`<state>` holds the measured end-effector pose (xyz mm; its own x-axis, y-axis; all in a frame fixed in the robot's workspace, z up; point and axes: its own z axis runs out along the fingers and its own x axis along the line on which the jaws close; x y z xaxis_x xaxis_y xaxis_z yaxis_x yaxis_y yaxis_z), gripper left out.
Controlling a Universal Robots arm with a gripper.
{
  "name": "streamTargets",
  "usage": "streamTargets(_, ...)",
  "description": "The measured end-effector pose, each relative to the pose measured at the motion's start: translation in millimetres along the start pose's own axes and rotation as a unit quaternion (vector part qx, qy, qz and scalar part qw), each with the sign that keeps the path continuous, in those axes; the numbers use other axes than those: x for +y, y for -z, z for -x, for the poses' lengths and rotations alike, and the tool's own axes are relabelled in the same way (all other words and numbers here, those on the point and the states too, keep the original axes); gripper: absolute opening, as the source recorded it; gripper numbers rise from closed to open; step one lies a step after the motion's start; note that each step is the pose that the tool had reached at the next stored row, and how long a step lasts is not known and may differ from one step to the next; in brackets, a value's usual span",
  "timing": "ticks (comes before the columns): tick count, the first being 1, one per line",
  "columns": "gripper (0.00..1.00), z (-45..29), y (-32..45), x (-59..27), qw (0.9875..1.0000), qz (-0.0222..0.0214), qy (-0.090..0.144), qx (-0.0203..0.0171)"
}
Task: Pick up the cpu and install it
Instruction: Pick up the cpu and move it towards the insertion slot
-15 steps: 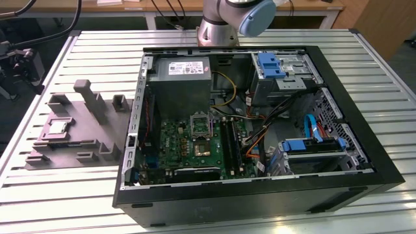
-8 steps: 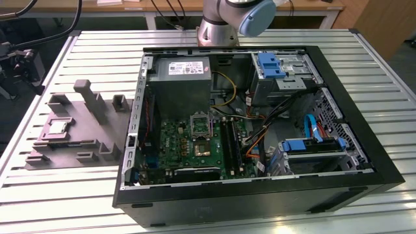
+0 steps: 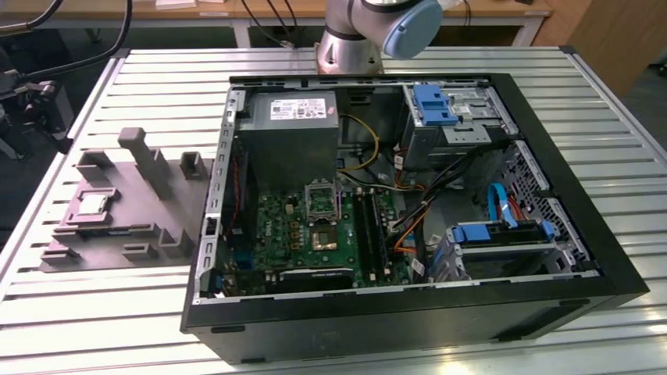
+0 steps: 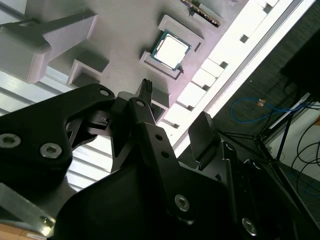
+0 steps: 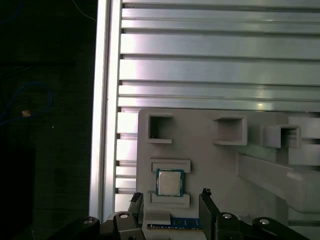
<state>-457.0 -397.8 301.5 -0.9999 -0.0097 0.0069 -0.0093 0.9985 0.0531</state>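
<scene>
Two black fingers of the tool (image 5: 169,195) stand spread and empty, hovering above the small, square, silvery-topped cpu (image 5: 170,181), which lies flat in its pocket on the grey plastic holder tray (image 5: 210,165). My worry is that they snag the pocket's raised ledges and tip the chip askew.

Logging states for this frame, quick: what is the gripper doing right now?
Gripper: open, holding nothing; the cpu lies in its grey holder.

A slatted aluminium table (image 3: 94,312) stands before a wooden desk (image 3: 490,13), dark floor (image 5: 45,150) beside it.
</scene>
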Motion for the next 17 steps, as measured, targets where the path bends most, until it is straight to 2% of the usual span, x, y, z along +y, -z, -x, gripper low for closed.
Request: streamTargets(17,0.56,0.0,-4.4,-0.2,1.0000,0.0000,0.000,0.0000)
